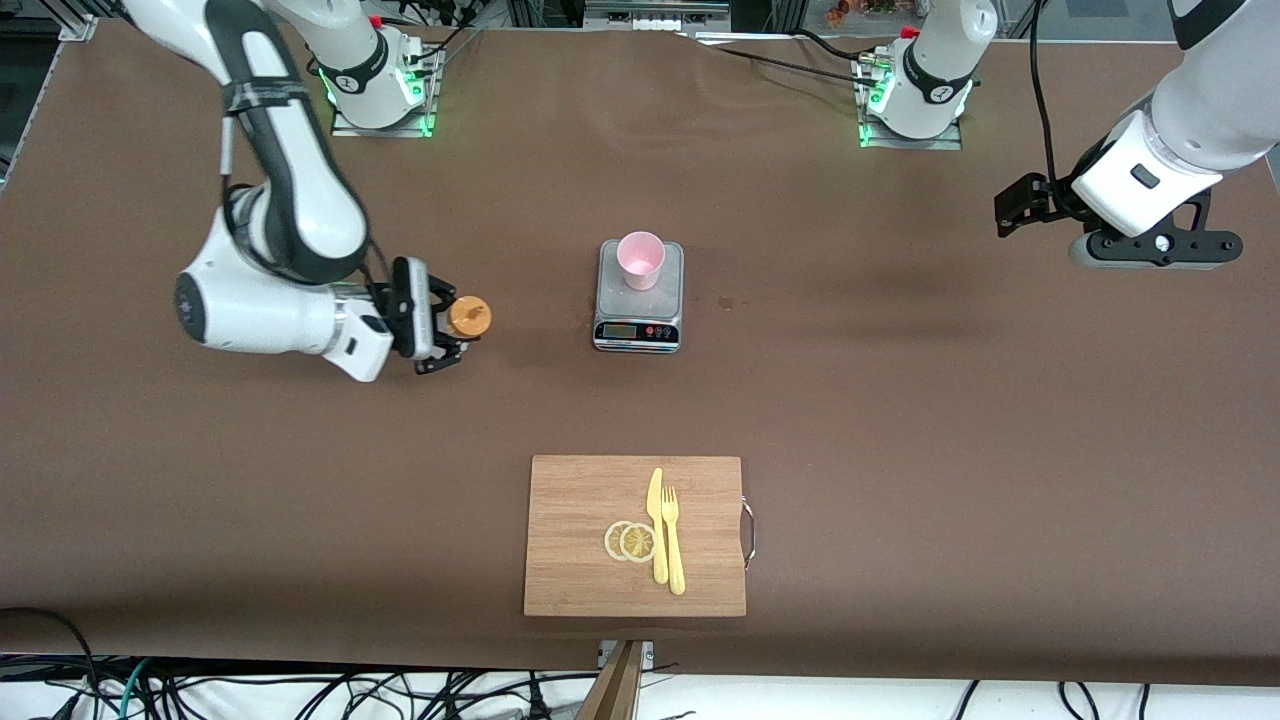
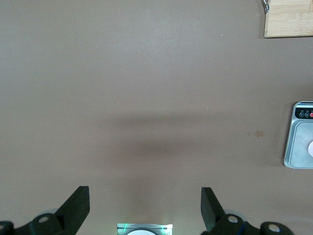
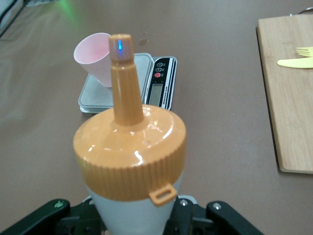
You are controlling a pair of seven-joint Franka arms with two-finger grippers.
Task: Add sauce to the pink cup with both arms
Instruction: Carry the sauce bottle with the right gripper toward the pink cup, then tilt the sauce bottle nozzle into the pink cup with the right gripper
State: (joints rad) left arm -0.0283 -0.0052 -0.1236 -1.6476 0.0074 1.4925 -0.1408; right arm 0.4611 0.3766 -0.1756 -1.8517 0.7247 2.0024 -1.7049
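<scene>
While beside scale, clamped sauce.

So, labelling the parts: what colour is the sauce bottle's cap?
Orange, on the sauce bottle's cap; clearest in the right wrist view.

Scale display digits too small to read — sauce base cut off

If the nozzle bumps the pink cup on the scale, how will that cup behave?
The pink cup looks like thin, empty plastic, so it is probably very light and easily shoved. It is tapered, standing on its narrow base on the scale, so it may tip. Loose on the smooth platform, it could slide off.
</scene>
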